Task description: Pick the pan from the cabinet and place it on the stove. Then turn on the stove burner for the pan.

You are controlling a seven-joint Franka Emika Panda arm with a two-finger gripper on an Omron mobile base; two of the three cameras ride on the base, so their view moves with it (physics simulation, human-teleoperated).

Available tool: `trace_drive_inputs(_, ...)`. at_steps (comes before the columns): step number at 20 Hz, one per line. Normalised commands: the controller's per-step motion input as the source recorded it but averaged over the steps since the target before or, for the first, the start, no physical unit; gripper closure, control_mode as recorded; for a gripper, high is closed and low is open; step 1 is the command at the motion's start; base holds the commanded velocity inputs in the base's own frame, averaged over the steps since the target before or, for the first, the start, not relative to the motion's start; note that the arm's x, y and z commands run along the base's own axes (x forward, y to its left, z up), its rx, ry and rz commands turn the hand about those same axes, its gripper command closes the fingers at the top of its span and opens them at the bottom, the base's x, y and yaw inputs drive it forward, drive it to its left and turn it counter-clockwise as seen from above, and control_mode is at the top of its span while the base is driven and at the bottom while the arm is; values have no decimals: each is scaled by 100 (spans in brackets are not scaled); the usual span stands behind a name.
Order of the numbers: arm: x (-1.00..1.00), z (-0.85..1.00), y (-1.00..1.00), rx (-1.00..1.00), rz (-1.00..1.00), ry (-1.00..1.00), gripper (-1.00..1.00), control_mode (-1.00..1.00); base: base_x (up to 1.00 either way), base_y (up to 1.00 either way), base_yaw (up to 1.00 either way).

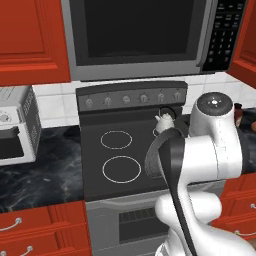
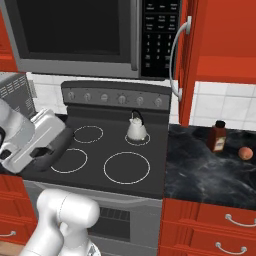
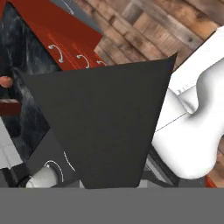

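Pan [image 3: 100,127] seen close in hand view as big dark surface above stove [image 1: 120,150]; jaws closed, likely on pan but grip hidden. White kettle [image 2: 136,129] sits on stove's back right ring. Bottle [image 2: 217,136] on counter [image 2: 210,170] right of stove

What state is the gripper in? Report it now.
Gripper: closed, apparently holding the pan, which blocks the fingertips in the hand view.

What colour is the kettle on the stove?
White, the small rounded kettle with a dark handle; right base view.
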Motion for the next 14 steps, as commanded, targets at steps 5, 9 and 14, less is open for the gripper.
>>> trace_drive_inputs(5, 3, -30, -7, 4, 2, 12, 100, -100, 0, 0, 0)
trace_drive_inputs(9, 28, -28, 5, 1, 2, 10, 100, -100, 0, 0, 0)
trace_drive_inputs(14, 39, -29, 1, 4, 3, 3, 100, -100, 0, 0, 0)
